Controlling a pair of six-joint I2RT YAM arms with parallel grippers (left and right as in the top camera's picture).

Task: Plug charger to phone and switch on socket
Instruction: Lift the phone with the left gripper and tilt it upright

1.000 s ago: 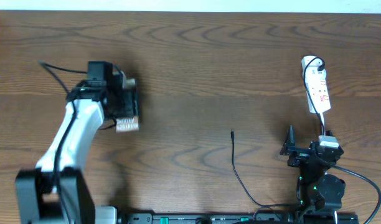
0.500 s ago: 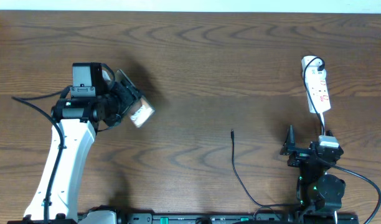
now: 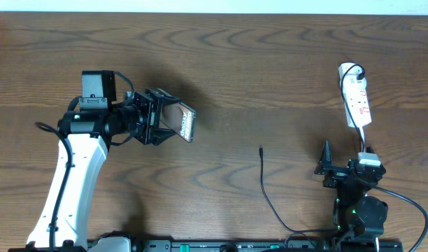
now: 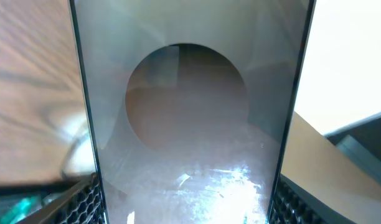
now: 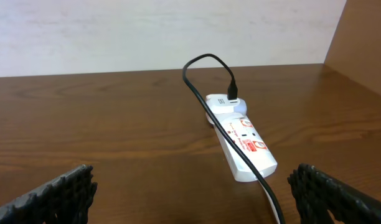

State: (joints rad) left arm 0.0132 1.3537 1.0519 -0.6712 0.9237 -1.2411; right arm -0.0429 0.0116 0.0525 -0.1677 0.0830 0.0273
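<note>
Left pincer (image 3: 165, 124) clamps the phone (image 3: 185, 124) by its side edges.

White left arm (image 3: 69, 166), black left claw (image 3: 165, 120)

Table (image 3: 256, 77) — dark brown wood with a pronounced wavy grain running left to right and a faint sheen under the room light. Horizontal seams divide the top into long boards.

Off-white wall (image 5: 147, 31) stands behind the table's far edge; overhead it shows only as a thin pale strip along the top.

Plain brown panel (image 5: 365, 43) — upright at the table's right side, meeting the wall at a corner.
</note>
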